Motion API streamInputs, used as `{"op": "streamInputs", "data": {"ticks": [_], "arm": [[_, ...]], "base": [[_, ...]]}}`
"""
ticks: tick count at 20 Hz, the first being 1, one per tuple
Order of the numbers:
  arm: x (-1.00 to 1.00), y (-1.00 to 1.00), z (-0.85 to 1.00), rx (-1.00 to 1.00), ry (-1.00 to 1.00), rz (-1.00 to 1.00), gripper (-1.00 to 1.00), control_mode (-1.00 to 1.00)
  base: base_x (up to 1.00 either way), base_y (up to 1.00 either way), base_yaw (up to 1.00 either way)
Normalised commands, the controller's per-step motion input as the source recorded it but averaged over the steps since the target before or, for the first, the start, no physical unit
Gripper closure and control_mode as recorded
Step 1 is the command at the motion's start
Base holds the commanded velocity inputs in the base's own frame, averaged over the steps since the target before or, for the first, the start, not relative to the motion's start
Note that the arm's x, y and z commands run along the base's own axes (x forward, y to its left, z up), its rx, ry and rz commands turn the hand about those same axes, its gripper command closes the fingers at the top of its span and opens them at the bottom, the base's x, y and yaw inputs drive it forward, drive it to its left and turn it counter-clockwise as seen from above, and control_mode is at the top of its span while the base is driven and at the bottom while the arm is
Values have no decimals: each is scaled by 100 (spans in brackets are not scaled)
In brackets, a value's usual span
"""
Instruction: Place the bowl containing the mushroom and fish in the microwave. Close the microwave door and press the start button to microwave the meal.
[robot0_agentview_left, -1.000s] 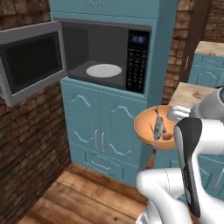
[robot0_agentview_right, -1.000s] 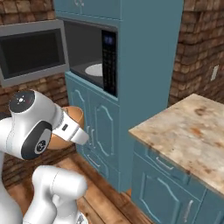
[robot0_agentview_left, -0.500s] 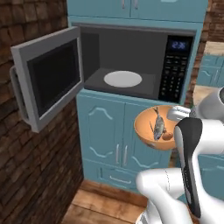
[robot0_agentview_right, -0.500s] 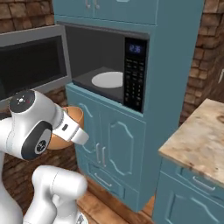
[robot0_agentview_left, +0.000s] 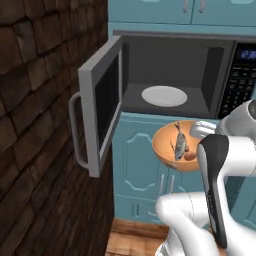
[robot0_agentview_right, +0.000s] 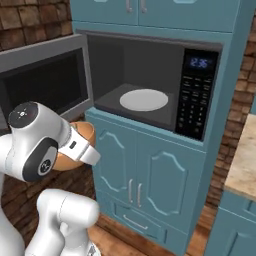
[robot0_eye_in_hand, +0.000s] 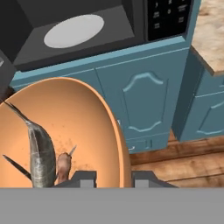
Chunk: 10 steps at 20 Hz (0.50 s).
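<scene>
While the microwave (robot0_agentview_left: 172, 75) stands with the microwave door (robot0_agentview_left: 100, 102) swung open to the left, the bowl (robot0_agentview_left: 175, 146) hangs just below its cavity, fingers (robot0_eye_in_hand: 83, 178) clamped on its rim, holding the fish (robot0_eye_in_hand: 40, 153) and the mushroom (robot0_eye_in_hand: 64, 165).

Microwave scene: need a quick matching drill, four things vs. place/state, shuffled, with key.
Things:
1. bowl
2. fish
3. door
4. turntable

Places/states:
A. swung open to the left
B. white, on the cavity floor
C. held by the gripper, below the cavity
D. lying in the bowl beside the mushroom

Pairs: 1-C, 2-D, 3-A, 4-B
</scene>
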Motion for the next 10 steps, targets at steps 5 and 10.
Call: {"op": "streamInputs", "data": {"ticks": [5,10], "arm": [[0,0,0,0,0,0,100,100],[0,0,0,0,0,0,100,100]], "base": [[38,6,-29],[36,0,-23]]}}
